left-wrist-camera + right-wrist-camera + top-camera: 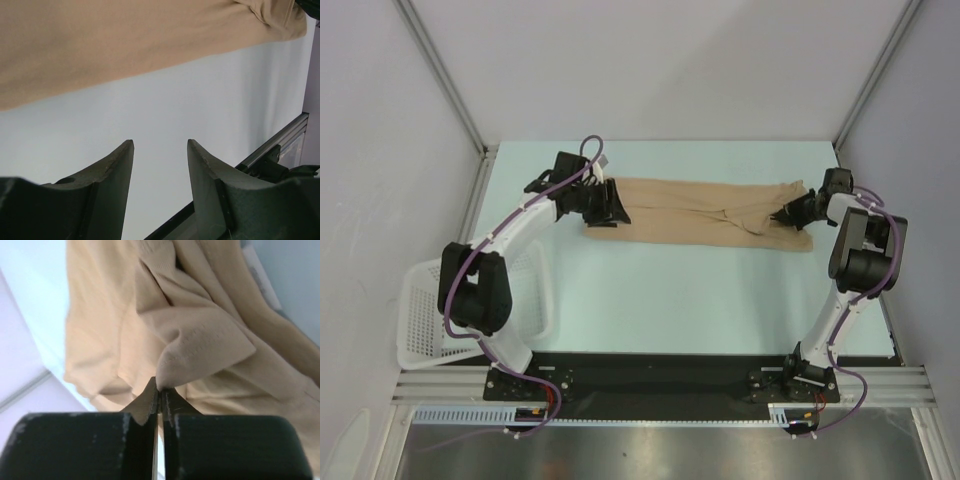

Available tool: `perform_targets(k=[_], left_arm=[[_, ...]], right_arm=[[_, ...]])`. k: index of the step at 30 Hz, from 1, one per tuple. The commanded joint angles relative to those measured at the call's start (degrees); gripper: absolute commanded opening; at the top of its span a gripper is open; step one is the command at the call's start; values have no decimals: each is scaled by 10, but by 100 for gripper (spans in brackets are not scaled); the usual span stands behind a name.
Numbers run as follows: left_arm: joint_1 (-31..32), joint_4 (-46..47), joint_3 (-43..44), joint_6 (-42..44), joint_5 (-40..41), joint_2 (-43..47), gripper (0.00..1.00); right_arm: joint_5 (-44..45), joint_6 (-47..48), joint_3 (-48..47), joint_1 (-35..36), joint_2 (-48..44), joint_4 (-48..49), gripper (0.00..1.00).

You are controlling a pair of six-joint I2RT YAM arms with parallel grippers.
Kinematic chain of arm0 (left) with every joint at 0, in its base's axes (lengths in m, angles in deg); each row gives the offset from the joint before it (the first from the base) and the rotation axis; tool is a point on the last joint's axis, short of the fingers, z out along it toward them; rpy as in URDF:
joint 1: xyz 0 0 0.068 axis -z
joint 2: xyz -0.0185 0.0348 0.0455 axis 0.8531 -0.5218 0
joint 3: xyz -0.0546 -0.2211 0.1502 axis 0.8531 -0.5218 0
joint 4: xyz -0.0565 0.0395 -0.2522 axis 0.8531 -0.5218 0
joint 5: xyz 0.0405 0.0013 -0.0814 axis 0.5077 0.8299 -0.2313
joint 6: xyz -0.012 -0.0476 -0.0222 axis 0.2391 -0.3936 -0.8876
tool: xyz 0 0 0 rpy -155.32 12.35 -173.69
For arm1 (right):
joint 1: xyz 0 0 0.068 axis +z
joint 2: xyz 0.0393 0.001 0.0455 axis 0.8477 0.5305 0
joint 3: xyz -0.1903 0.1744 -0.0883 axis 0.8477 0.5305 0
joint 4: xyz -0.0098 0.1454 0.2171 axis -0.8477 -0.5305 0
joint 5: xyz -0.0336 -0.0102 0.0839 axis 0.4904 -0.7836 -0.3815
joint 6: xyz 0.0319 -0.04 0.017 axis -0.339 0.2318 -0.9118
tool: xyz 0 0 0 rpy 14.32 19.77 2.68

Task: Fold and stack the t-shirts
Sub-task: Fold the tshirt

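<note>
A tan t-shirt (705,213) lies folded into a long band across the far middle of the table. My left gripper (610,213) hovers at its left end, jaws open and empty; in the left wrist view the shirt (125,40) lies beyond the fingertips (125,150), over bare table. My right gripper (788,215) is at the shirt's right end, shut on a hemmed fold of cloth (200,347) that bunches up from the closed jaws (161,392).
A white lattice basket (425,310) sits at the table's left edge beside the left arm. White walls and metal frame rails bound the table on three sides. A black base rail (650,375) runs along the near edge.
</note>
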Motion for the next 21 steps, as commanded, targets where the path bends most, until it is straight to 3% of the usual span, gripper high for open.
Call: perform_targets(k=[1, 12, 21], left_arm=[[-9, 9, 16, 12, -20, -1, 53], [-26, 19, -13, 6, -22, 15, 53], [-38, 26, -30, 1, -27, 19, 53]], right_arm=[[-34, -84, -20, -1, 25, 58, 0], [-42, -202, -91, 8, 100, 145, 0], [-45, -217, -150, 26, 143, 145, 1]])
